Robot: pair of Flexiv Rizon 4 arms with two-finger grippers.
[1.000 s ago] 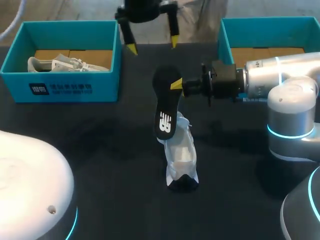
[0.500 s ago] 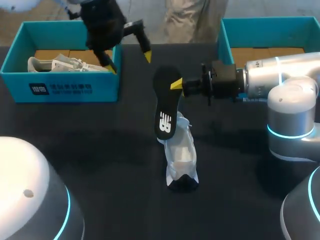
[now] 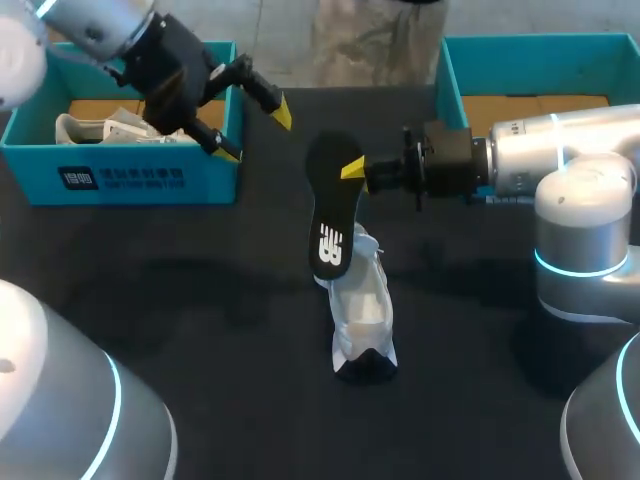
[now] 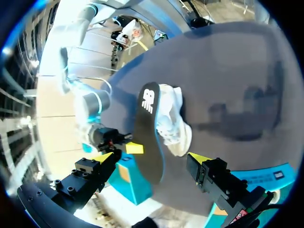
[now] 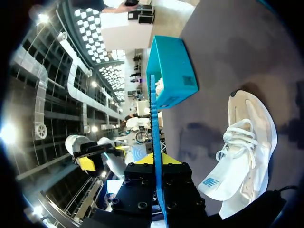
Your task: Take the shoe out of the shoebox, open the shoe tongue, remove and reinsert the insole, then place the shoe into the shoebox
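A white shoe (image 3: pixel 362 318) lies on the dark table with its toe toward the back; it also shows in the wrist views (image 4: pixel 174 119) (image 5: pixel 248 151). Above its toe half my right gripper (image 3: pixel 352 168) is shut on the edge of a black insole (image 3: pixel 328 215), which is held about level, well above the shoe. In the right wrist view the insole (image 5: pixel 153 121) is a thin edge between the shut yellow tips (image 5: pixel 154 160). My left gripper (image 3: pixel 255 132) hangs open beside the left shoebox (image 3: pixel 130 178). From its wrist view (image 4: pixel 151 159) the insole (image 4: pixel 147 137) is ahead.
The left blue shoebox holds a second white shoe (image 3: pixel 112 128) on a cardboard floor. Another blue box (image 3: pixel 447 75) stands at the back right, behind my right arm (image 3: pixel 560 160). Dark table surface lies open at the front left.
My left gripper has swung from the back middle of the table leftward and down to the corner of the left shoebox, still open. The right arm, insole and shoe have not moved.
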